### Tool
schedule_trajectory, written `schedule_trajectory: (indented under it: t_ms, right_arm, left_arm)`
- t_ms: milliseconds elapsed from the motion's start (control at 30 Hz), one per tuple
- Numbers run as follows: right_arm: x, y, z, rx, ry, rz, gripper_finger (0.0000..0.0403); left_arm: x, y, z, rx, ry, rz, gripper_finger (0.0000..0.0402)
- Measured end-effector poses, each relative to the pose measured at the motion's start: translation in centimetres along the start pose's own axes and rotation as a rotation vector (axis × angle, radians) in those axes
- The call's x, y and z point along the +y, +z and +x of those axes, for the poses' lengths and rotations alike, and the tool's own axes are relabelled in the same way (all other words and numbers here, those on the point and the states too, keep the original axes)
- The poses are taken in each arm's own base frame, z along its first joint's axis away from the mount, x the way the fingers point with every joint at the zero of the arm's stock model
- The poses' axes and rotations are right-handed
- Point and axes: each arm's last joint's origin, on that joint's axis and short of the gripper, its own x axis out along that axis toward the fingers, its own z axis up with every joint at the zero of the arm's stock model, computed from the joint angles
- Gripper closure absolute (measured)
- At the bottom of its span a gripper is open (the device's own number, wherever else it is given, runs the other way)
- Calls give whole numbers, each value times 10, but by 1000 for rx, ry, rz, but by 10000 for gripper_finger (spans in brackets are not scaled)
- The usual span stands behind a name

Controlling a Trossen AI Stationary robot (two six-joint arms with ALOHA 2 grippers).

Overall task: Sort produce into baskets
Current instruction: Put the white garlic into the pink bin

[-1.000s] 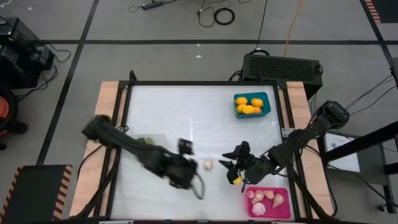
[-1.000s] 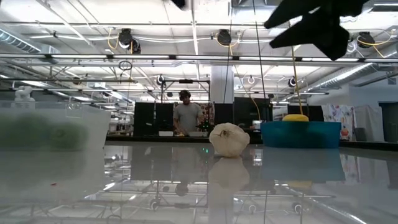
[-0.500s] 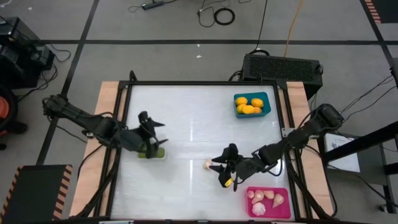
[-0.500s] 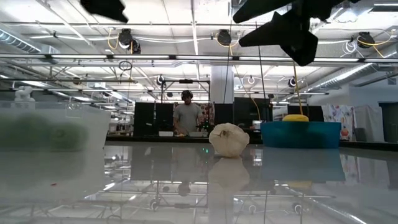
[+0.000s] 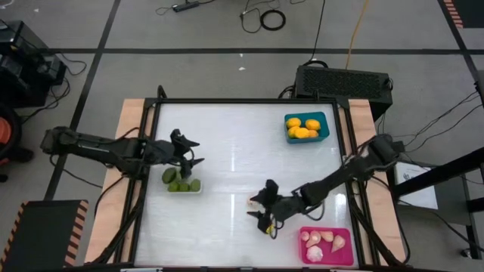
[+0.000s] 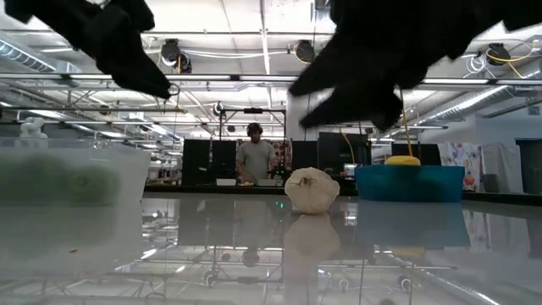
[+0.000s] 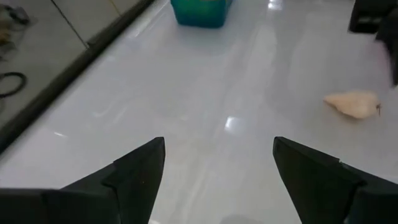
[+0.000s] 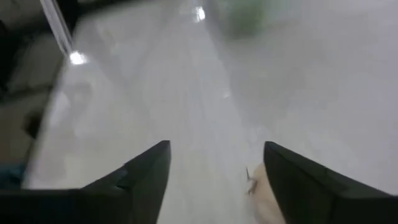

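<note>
One pale garlic piece [image 6: 312,188] lies alone on the white table, also seen in the left wrist view [image 7: 351,102]. My right gripper [image 5: 259,214] hangs open just above it. In the right wrist view the garlic [image 8: 264,190] shows low between the fingers. My left gripper [image 5: 192,153] is open and empty at the table's left, beside the far side of the clear basket [image 5: 183,183], which holds green pieces. The teal basket [image 5: 306,127] holds yellow-orange pieces. The pink basket [image 5: 327,245] holds garlic pieces.
The table's raised dark frame [image 5: 151,174] runs along its sides. A black box [image 5: 344,79] sits behind the far right corner. Bare table lies in the middle and far left [image 5: 219,136]. A person [image 6: 253,157] stands in the room far behind.
My left gripper has drawn back from the table's near middle toward its left edge, ending by the clear basket. My right gripper has gone toward the table's left and down, over the lone garlic piece. The garlic has stayed where it was.
</note>
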Motion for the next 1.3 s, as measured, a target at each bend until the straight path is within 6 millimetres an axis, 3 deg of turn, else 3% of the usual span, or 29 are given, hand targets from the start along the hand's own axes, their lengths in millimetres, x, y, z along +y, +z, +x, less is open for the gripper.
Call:
schedule_trajectory:
  t_ms: [200, 367, 500, 767, 1000, 1300]
  right_arm:
    - [2, -4, 35, 82, 7, -153, 92]
    - [7, 3, 50, 117, -22, -314, 74]
    - [6, 9, 54, 152, -55, -354, 79]
    - [-19, -1, 53, 330, -208, -213, 83]
    - [-22, -5, 51, 373, -245, -189, 85]
    - [-23, -6, 51, 372, -243, -179, 155]
  left_arm:
    - [11, -7, 12, -12, -36, -19, 95]
    - [20, -5, 14, -24, -20, -8, 95]
    - [25, -5, 17, -15, -27, -14, 95]
    - [31, -6, 27, 15, -48, -12, 95]
    - [38, -6, 39, 27, -20, -21, 95]
    - [38, -11, 57, 85, -74, -56, 95]
